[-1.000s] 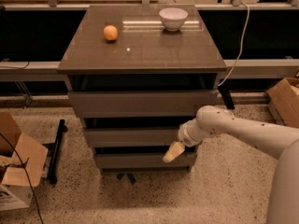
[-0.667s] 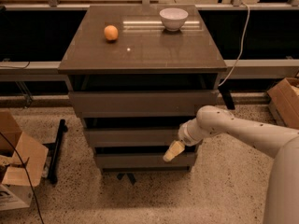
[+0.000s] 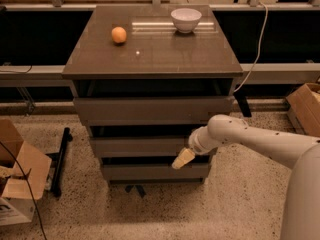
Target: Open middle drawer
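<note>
In front of the cabinet, low on its right side, the gripper (image 3: 183, 158) hangs at the end of the white arm (image 3: 250, 136), which reaches in from the right. Its cream tip sits at the lower right edge of the middle drawer (image 3: 140, 146), over the dark gap btwn that drawer and the bottom drawer (image 3: 150, 172). Can't say for sure whether it touches the panel. The jaws read as one narrow wedge, no gap showing btwn them, nothing held.

The middle drawer is the 2nd of three grey-brown fronts, flat, no handle, directly under the top drawer (image 3: 150, 110). A dark strip shows above its front, and another above the top drawer.

Up on the tabletop (image 3: 165, 59): an orange (image 3: 119, 35) toward the back left, a white bowl (image 3: 186, 19) toward the back right, well apart. A tiny white speck (image 3: 137, 53) lies just in front of the orange.

A white cable (image 3: 257, 49) drops down past the cabinet's right side. On the speckled floor (image 3: 240, 204), an open cardboard box (image 3: 20, 166) at left w/ a black bar (image 3: 60, 159) beside it, and another cardboard box (image 3: 306, 106) at the far right edge.
</note>
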{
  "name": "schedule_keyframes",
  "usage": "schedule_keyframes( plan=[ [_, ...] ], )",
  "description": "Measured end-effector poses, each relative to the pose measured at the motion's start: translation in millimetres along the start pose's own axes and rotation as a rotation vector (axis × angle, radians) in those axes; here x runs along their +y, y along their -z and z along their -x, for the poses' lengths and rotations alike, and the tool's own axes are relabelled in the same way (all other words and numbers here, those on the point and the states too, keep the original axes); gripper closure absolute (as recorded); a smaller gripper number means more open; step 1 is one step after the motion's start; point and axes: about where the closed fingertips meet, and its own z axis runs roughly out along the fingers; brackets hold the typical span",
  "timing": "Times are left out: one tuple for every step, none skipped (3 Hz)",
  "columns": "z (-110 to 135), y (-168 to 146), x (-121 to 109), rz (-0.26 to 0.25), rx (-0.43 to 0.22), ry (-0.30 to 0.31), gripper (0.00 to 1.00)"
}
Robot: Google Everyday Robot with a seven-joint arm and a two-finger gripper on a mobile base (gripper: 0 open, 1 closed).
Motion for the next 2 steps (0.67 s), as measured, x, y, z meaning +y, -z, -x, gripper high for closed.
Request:
schedule_keyframes(
  plan=[
    [10.1, -7.4, -23.7, -0.040, -0.046, 0.017, 0.00],
    [8.3, -26.0, -44.7, -0.020, -0.088, 0.001, 0.00]
  ],
)
